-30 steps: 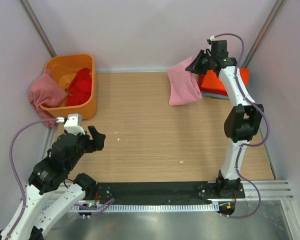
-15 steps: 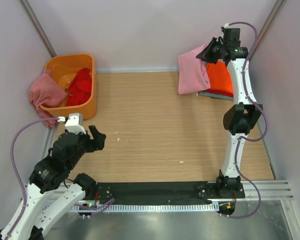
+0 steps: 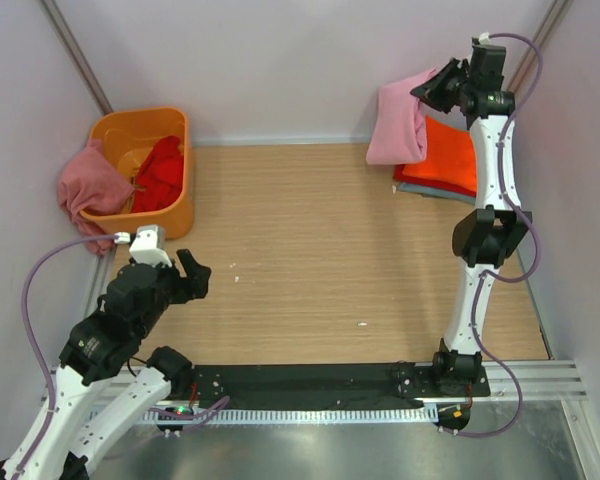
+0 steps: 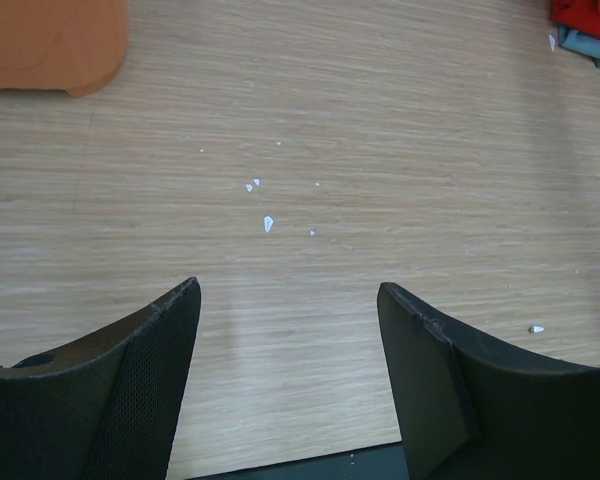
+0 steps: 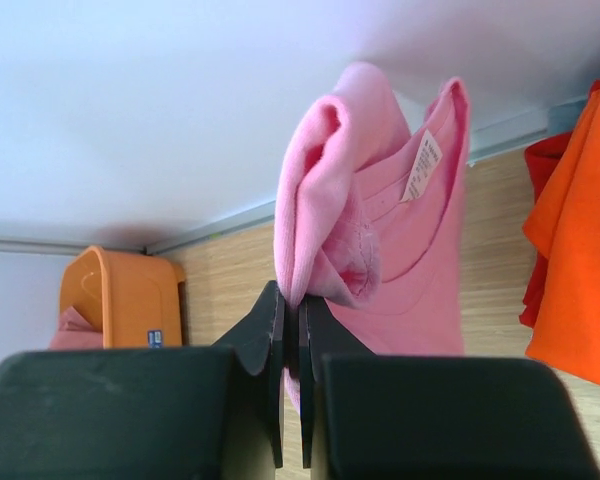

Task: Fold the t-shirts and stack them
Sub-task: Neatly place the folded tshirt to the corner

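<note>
top view, wooden table [image 3: 310, 250]. orange tub [image 3: 177, 205] sits at the 10 o'clock corner, upright, close to the back wall.
- in the tub: red shirt [image 3: 160, 172], crumpled, heaped along the tub's 3 o'clock side. tub floor shows toward 9 o'clock.
- dusty rose shirt [image 3: 88, 188] lies over the tub's 9 o'clock rim, most of it hanging outside, a small part inside.

2 o'clock corner: a flat stack. orange shirt [image 3: 450, 155] on top, folded. grey-blue shirt [image 3: 420, 192] beneath it, only its edge showing along the stack's 7 o'clock side.

right claw [image 3: 435, 92] is raised over the stack's 12 o'clock end, clenched on a bunched fold of the light pink shirt [image 3: 400, 125]. the shirt hangs clear of the wood, dangling at the stack's 9 o'clock side. its lower hem overlaps the stack's corner in this view; whether they touch cannot be told. wrist view shows the neck label and collar facing the camera.

left claw [image 3: 192, 275] at 8 o'clock, released, jaws wide, nothing between them, over bare wood with a few white flecks [image 4: 267, 223].
</note>
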Motion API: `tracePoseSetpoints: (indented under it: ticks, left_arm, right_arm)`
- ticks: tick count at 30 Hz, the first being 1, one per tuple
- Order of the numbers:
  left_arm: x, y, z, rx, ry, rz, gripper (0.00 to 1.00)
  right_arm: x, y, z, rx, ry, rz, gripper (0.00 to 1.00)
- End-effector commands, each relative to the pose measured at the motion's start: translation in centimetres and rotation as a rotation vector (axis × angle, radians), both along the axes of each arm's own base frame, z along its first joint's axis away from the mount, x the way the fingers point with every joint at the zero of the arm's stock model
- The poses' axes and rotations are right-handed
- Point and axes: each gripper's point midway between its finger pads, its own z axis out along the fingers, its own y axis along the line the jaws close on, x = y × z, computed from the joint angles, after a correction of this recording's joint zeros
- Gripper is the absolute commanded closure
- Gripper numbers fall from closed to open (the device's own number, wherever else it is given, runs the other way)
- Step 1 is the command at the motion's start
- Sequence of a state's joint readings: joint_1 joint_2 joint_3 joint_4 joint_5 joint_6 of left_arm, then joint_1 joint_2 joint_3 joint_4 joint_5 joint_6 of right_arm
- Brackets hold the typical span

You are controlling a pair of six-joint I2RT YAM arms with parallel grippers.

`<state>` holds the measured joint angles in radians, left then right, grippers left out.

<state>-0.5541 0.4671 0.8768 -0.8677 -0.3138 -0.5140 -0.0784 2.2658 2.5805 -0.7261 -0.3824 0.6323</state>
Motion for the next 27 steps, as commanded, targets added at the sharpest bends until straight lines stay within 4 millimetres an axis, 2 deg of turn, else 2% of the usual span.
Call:
tracePoseSetpoints:
  ticks: [1,4,5,6,7,9,11,13,14,17,23,27]
  left_arm:
    - [0.7,-0.2,0.4,-0.003,-0.025,0.002,0.28]
    - [0.8,-0.3,0.3,-0.001,-0.021,0.002,0.27]
    - [0.8,-0.3,0.3,-0.001,-0.021,0.002,0.27]
    - [0.8,-0.2,0.3,0.001,-0.02,0.003,0.28]
    - [0.8,-0.3,0.3,0.0,-0.019,0.002,0.27]
    - [0.8,-0.3,0.2,0.0,-0.018,-0.001,0.27]
    - [0.8,-0.3,0.3,-0.001,-0.021,0.002,0.28]
    - [0.8,-0.3,0.3,-0.001,-0.021,0.002,0.27]
    - [0.8,-0.2,0.3,-0.002,-0.022,0.005,0.27]
    - [0.8,-0.2,0.3,0.0,-0.02,0.005,0.27]
    - [0.9,-0.3,0.1,0.004,-0.013,0.005,0.28]
    - [0.9,-0.2,0.1,0.004,-0.014,0.007,0.27]
  right_arm:
    - [-0.2,-3.0,6.9,0.039,-0.184,-0.033,0.99]
    - [-0.9,-5.1,6.7,0.021,-0.168,-0.06,0.98]
    - [-1.0,-5.6,5.9,0.018,-0.145,-0.065,0.98]
    - [-1.4,-6.7,6.0,0.01,-0.142,-0.082,0.99]
    - [-1.4,-7.1,4.9,0.008,-0.116,-0.082,0.99]
    - [-1.4,-8.2,4.3,-0.004,-0.114,-0.088,0.99]
    - [-1.1,-10.3,2.5,0.007,-0.087,-0.105,0.99]
    - [-0.7,-11.4,0.7,0.026,-0.063,-0.101,0.99]
    - [-0.4,-12.5,-1.1,0.045,-0.028,-0.099,0.98]
    - [-0.2,-14.0,-3.9,0.053,0.026,-0.106,0.99]
    - [-0.3,-16.4,-5.5,0.074,0.05,-0.136,0.99]
    - [-0.6,-15.9,-4.2,0.107,0.031,-0.106,0.99]
